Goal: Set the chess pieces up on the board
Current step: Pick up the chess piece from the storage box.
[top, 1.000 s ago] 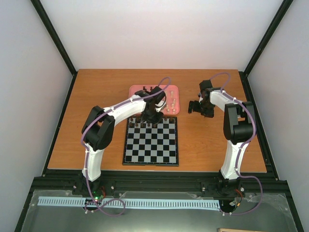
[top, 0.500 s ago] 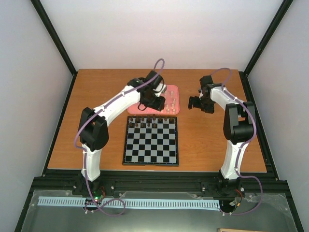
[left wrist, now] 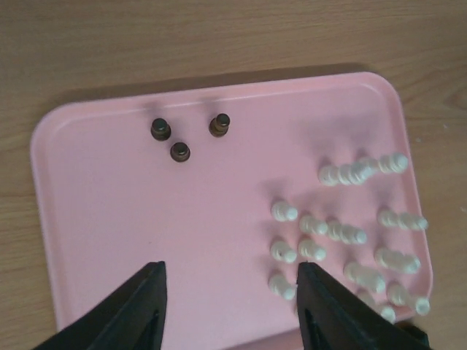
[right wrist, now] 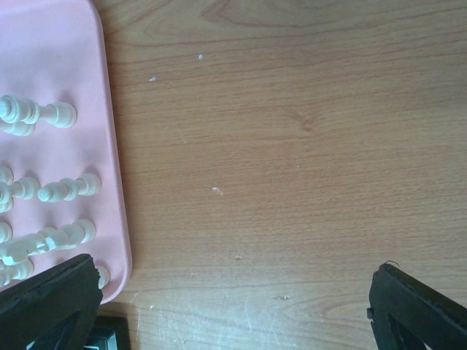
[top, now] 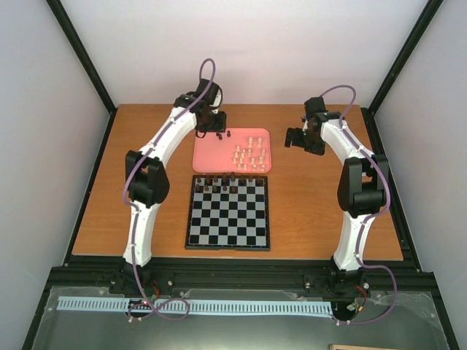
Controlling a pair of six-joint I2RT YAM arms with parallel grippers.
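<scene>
left gripper [left wrist: 230,313]: fingers about half open, empty, hovering over the pink tray [left wrist: 102,211]. three dark pieces [left wrist: 179,152] stand close together near the tray's far edge. cream pieces [left wrist: 332,233] crowd its right half. right gripper [right wrist: 233,313]: wide, empty, over bare table [right wrist: 292,146] beside the tray. board [top: 228,219]: dark pieces along its far edge only. step: likely fetching a dark piece. next: descend, then close on one without toppling its neighbours.

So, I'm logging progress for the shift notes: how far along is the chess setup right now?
Done: dark pieces stand along the board's far edge. In hand: nothing; the left hand hangs open over the pink tray, the right hand open over the table beside it. Left: three dark pieces and the cream pieces on the tray.
</scene>
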